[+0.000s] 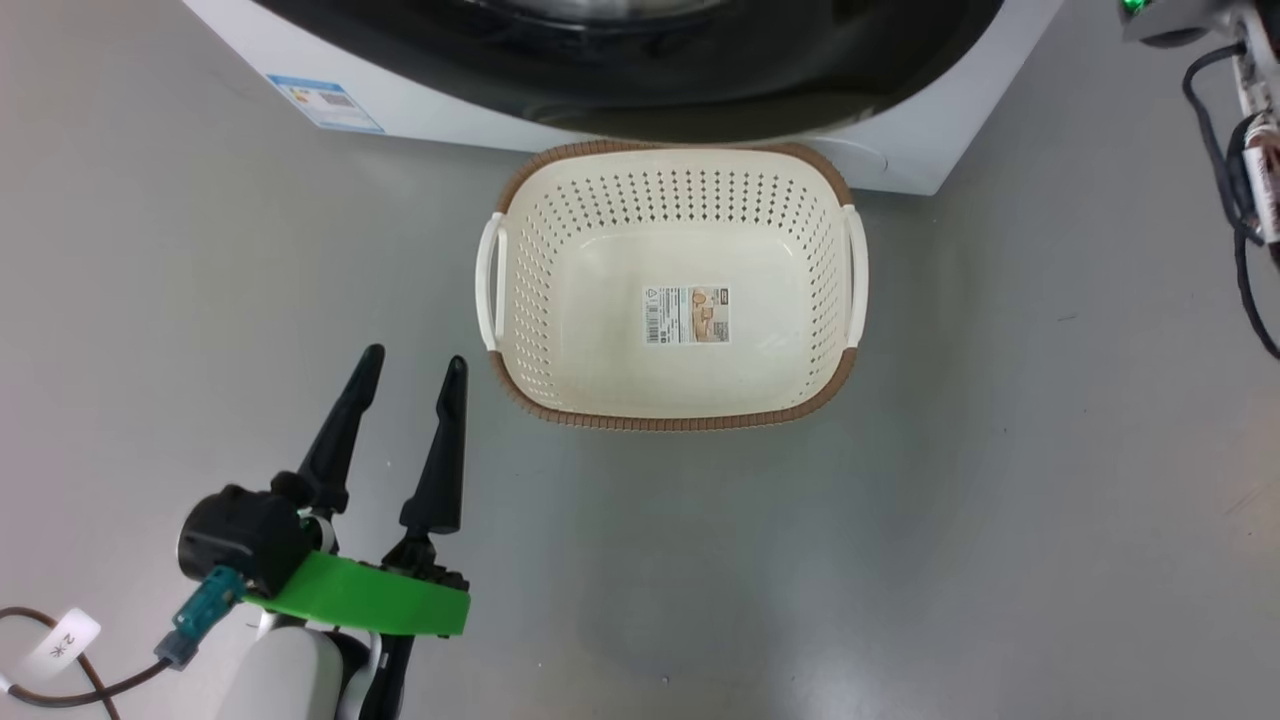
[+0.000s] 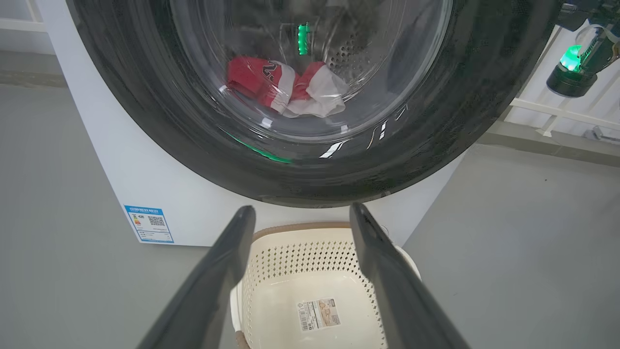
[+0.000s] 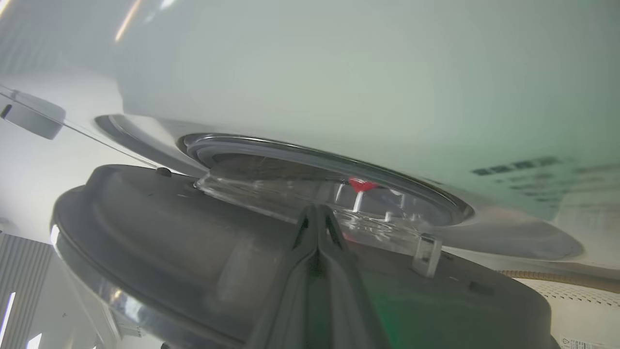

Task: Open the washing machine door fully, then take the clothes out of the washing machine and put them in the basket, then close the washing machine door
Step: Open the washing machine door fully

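Holds right gripper [image 3: 317, 209] pinched together and empty, likely as a slim wedge behind the ajar washing machine door [image 3: 169, 242], clothes [image 3: 362, 184] just beyond in the washing machine [image 3: 315, 72]; parks left gripper [image 1: 414, 356] spread wide, empty, basket [image 1: 680, 422] ahead to its right, ready for unloading

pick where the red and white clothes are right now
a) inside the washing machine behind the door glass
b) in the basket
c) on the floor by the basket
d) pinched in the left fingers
a: in the left wrist view the clothes lie inside the washing machine, seen through the glass of the door, and the basket holds just its sticker.
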Motion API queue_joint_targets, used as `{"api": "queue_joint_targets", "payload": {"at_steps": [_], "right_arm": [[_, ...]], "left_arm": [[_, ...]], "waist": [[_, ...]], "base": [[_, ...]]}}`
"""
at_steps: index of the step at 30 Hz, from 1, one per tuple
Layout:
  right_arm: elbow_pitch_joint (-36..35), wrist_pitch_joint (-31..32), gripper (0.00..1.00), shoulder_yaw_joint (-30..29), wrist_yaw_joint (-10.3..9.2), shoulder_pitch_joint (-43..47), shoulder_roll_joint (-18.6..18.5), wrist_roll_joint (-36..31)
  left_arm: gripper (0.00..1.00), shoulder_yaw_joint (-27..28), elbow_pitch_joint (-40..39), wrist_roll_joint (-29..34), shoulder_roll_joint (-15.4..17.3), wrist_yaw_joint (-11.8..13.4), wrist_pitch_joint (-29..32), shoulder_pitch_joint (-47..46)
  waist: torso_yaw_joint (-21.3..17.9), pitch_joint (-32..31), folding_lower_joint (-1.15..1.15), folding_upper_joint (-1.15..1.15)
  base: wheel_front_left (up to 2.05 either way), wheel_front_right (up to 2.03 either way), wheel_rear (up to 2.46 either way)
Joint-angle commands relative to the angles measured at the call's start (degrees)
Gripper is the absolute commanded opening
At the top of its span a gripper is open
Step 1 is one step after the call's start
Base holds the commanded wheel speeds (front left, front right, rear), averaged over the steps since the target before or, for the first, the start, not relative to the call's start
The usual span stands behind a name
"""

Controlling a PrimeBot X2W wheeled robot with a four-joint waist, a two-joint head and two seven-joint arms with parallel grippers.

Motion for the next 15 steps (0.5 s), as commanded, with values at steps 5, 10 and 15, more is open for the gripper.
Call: {"api": "queue_joint_targets", "payload": {"at_steps": [5,10,15], "right_arm": [[-4.8,1.9,0.00,1.9,0.58,5.7,2.8,-0.6],[-7.3,2.6,0.00,2.4,0.58,9.6,3.0,-0.6],[-10.8,3.4,0.00,2.9,0.58,14.5,3.8,-0.3]], "left_arm": [[1.00,1.5,-0.5,0.1,0.9,-0.2,-0.5,0.3],[1.00,1.7,-0.1,0.2,0.8,-0.2,-0.5,1.5],[1.00,2.2,0.0,0.6,0.6,-0.2,-0.5,3.1]], "waist": [[-0.3,-2.9,0.00,0.00],[-0.4,-5.0,0.00,0.00],[-0.5,-7.6,0.00,0.00]], "base": [[0.00,0.00,0.00],[0.00,0.00,0.00],[0.00,0.00,0.00]]}}
